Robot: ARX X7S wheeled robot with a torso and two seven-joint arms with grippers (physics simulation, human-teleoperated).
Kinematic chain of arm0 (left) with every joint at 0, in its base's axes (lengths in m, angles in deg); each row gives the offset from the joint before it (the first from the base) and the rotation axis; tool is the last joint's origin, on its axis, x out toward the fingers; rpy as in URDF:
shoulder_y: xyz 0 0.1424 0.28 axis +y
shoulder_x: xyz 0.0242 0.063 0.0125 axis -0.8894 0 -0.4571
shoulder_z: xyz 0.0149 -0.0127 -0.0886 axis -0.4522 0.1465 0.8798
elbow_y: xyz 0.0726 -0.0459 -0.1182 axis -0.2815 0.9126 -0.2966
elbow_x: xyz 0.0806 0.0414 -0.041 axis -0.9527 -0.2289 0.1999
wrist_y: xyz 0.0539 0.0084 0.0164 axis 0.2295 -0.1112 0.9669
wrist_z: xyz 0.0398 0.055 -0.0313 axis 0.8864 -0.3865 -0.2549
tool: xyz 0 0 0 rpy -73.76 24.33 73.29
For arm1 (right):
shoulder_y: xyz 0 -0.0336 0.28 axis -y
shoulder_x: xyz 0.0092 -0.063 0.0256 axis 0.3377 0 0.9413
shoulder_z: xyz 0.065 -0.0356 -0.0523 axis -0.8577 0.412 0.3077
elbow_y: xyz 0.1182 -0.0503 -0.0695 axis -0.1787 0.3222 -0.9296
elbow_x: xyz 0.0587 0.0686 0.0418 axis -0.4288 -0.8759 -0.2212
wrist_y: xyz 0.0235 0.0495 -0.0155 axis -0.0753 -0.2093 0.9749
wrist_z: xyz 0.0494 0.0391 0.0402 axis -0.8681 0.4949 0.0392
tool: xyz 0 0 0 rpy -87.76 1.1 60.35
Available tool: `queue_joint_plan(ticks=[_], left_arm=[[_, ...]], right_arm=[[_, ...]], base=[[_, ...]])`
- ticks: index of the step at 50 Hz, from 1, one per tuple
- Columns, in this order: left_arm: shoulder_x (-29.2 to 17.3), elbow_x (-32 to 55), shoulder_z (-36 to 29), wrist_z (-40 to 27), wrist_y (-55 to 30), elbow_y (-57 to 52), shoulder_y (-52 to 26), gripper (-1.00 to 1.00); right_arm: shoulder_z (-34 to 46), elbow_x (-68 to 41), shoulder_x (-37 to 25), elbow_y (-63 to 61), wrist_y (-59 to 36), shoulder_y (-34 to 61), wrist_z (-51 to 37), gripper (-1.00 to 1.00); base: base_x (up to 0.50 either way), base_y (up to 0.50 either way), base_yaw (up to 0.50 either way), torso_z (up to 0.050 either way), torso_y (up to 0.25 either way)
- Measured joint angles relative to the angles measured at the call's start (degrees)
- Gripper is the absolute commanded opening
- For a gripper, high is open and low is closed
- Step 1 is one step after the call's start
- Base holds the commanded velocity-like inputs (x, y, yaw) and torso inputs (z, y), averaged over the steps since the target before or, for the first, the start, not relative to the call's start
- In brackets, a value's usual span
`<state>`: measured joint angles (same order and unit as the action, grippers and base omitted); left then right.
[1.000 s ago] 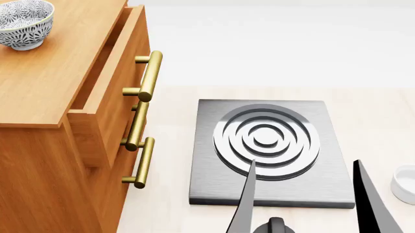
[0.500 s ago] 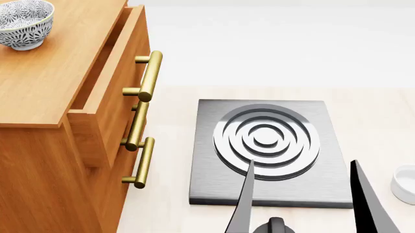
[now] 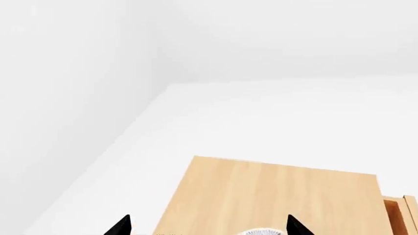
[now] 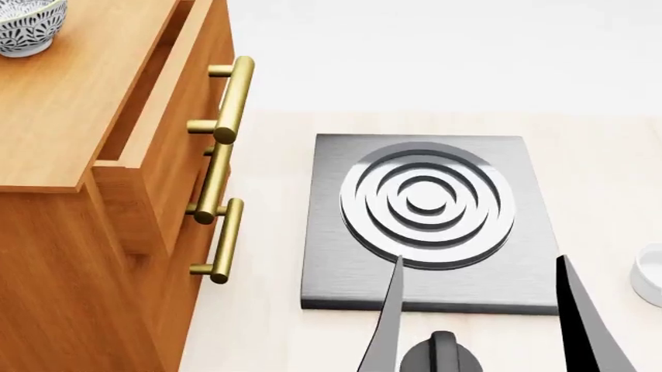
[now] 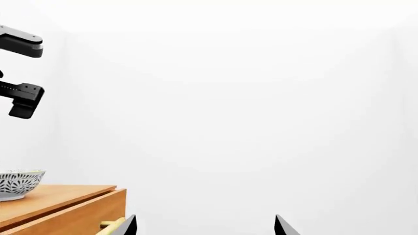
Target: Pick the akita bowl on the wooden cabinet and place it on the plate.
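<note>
The akita bowl (image 4: 25, 32), white with a dense dark floral pattern, stands on top of the wooden cabinet (image 4: 73, 116) at the head view's far top left, partly cut off. In the left wrist view its rim (image 3: 265, 231) just shows on the cabinet top (image 3: 274, 196), between the open fingers of my left gripper (image 3: 207, 227) and nearer one of them. My right gripper (image 4: 481, 322) stands open, high over the floor in front of a grey slab, holding nothing. The right wrist view shows the bowl (image 5: 16, 183) far off to the side. The plate is out of view.
A grey square slab with raised concentric rings (image 4: 424, 201) lies on the floor right of the cabinet. The cabinet's top drawer (image 4: 155, 132) is pulled partly out, brass handles (image 4: 229, 97) sticking out. A small plain white cup (image 4: 649, 275) sits at the right edge.
The head view has shifted: the cabinet top and bowl now sit higher and further left in it. The right gripper's fingers stay open in about the same place.
</note>
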<state>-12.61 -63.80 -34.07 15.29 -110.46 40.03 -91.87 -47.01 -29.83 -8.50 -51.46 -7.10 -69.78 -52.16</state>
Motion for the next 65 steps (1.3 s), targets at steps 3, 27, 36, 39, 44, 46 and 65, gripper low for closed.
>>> queue_joint_plan(ticks=[3, 27, 36, 39, 44, 46, 65], left_arm=[[0.12, 0.08, -0.86, 0.71, -0.71, -0.01, 0.06, 1.0], [0.78, 0.71, -4.89, 4.62, -6.77, -0.01, 0.76, 1.0], [0.51, 0.82, -4.67, 3.98, -7.71, -0.01, 1.0, 1.0], [0.4, 0.84, -4.53, 3.73, -7.91, -0.01, 1.04, 1.0], [0.29, 0.84, -4.37, 3.4, -8.1, -0.01, 1.03, 1.0], [0.25, 0.82, -4.36, 3.31, -8.12, -0.01, 1.03, 1.0], [-0.64, 1.47, -1.66, 2.01, -8.9, -0.22, 1.45, 1.0]], right_arm=[[0.04, 0.01, -0.04, -0.01, 0.01, 0.01, -0.04, 1.0], [0.27, -0.08, -0.37, 0.1, 0.44, -0.01, -0.27, 1.0], [0.45, 0.0, -0.46, 0.11, 0.48, -0.01, -0.37, 1.0], [0.5, 0.02, -0.49, 0.1, 0.49, -0.01, -0.42, 1.0], [0.62, 0.07, -0.52, 0.1, 0.46, 0.04, -0.48, 1.0], [0.68, 0.1, -0.52, 0.1, 0.44, 0.07, -0.5, 1.0], [0.93, -0.01, -0.66, 0.28, 0.44, 0.3, -0.69, 1.0]], base=[[0.0, 0.0, 0.0, 0.0, 0.0], [0.0, 0.0, 0.0, 0.0, 0.0], [0.0, 0.0, 0.0, 0.0, 0.0], [0.0, 0.0, 0.0, 0.0, 0.0], [0.0, 0.0, 0.0, 0.0, 0.0], [0.0, 0.0, 0.0, 0.0, 0.0], [0.0, 0.0, 0.0, -0.004, -0.139]])
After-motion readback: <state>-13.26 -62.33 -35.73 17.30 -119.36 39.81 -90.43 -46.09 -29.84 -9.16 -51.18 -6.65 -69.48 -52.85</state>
